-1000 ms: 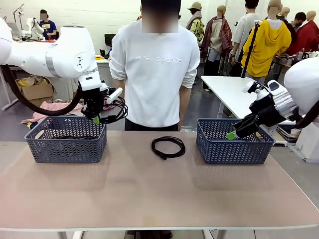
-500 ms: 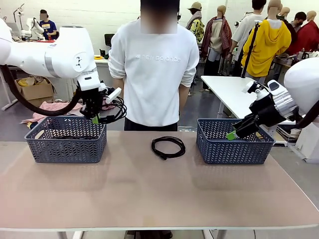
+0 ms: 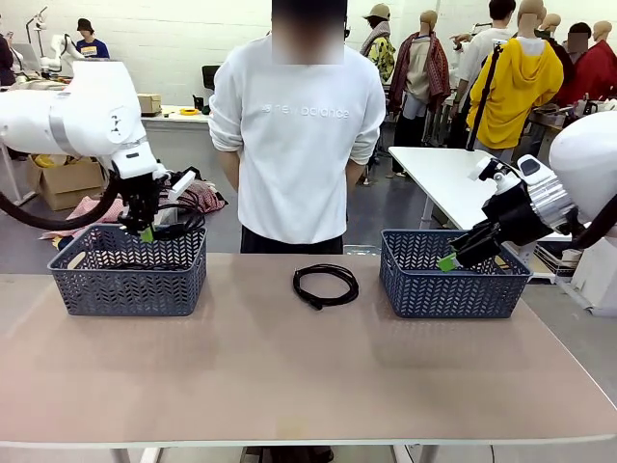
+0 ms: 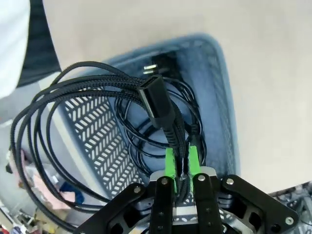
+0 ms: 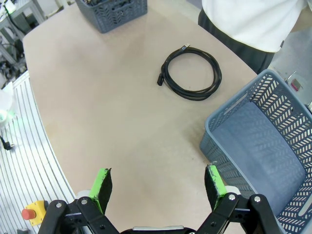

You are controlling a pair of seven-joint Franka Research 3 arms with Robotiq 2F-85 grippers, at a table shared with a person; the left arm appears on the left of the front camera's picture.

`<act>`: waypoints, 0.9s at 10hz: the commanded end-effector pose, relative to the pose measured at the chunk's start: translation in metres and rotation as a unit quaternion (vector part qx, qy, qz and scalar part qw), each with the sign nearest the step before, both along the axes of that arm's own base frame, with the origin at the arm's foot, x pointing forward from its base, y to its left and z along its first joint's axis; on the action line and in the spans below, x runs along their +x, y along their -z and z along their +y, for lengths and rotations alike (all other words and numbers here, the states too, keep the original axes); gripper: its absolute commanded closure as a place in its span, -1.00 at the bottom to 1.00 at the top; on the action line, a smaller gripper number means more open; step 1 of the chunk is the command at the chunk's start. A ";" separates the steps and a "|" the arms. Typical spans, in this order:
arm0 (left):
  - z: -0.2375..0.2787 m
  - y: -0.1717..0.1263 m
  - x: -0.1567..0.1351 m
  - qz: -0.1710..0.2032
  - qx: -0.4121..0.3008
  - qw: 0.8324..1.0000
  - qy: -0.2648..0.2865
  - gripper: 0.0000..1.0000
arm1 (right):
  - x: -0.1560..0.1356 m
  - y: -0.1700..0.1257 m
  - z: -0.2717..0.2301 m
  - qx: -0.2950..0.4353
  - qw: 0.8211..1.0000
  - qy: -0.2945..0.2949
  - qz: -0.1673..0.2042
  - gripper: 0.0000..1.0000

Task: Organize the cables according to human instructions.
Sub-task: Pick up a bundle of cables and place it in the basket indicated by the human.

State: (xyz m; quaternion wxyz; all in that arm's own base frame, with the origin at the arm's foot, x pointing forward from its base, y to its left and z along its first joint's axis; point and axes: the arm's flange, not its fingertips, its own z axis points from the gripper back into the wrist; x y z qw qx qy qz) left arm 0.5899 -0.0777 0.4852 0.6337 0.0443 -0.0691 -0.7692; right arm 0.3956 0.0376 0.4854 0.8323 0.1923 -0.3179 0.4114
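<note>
My left gripper [image 3: 147,232] is shut on a coiled black cable [image 3: 177,218] and hangs it over the left blue basket [image 3: 130,285]. In the left wrist view the green fingertips [image 4: 169,164] pinch the cable [image 4: 78,92] just behind its plug. Below it, another black cable [image 4: 161,64] lies on the floor of the basket [image 4: 92,139]. A third coiled cable [image 3: 326,285] lies on the table in the middle, also seen as the loop [image 5: 191,73] in the right wrist view. My right gripper [image 3: 449,260] stands open over the right basket's rim, nothing between its pads [image 5: 103,187].
The right blue basket [image 3: 453,282] looks empty inside [image 5: 273,161]. A person in a white top [image 3: 299,135] stands at the far edge of the table, arms behind the back. The tan tabletop [image 3: 289,376] spreads toward me.
My left arm has carried the held cable leftward and a little lower, from the left basket's right end to above its middle. The right arm and the table cable stayed put.
</note>
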 end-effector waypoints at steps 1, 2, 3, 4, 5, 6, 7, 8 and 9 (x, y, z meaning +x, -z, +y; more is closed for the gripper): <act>0.006 0.012 0.002 -0.006 -0.012 1.000 -0.024 0.76 | 0.002 0.002 -0.001 0.012 1.000 -0.011 -0.009 -1.00; 0.012 0.020 0.003 -0.005 -0.015 0.999 -0.029 0.76 | 0.002 0.002 -0.001 0.012 1.000 -0.011 -0.009 -1.00; 0.017 0.028 0.005 -0.001 -0.015 0.999 -0.035 0.76 | 0.002 0.002 -0.001 0.012 1.000 -0.011 -0.009 -1.00; 0.021 0.035 0.005 0.003 -0.014 0.999 -0.044 0.76 | 0.002 0.002 -0.001 0.012 1.000 -0.011 -0.009 -1.00; 0.026 0.040 0.005 0.005 -0.012 0.998 -0.054 0.76 | 0.002 0.002 -0.001 0.012 1.000 -0.011 -0.009 -1.00; 0.028 0.044 0.006 0.001 -0.013 0.998 -0.064 0.76 | 0.002 0.002 -0.001 0.012 1.000 -0.011 -0.009 -1.00; 0.030 0.048 0.007 -0.005 -0.012 0.997 -0.074 0.76 | 0.002 0.002 -0.001 0.012 1.000 -0.011 -0.009 -1.00; 0.032 0.051 0.008 -0.005 -0.010 0.997 -0.077 0.76 | 0.002 0.002 -0.001 0.012 1.000 -0.011 -0.009 -1.00; 0.032 0.053 0.008 -0.002 -0.010 0.997 -0.075 0.76 | 0.002 0.002 -0.001 0.012 1.000 -0.011 -0.009 -1.00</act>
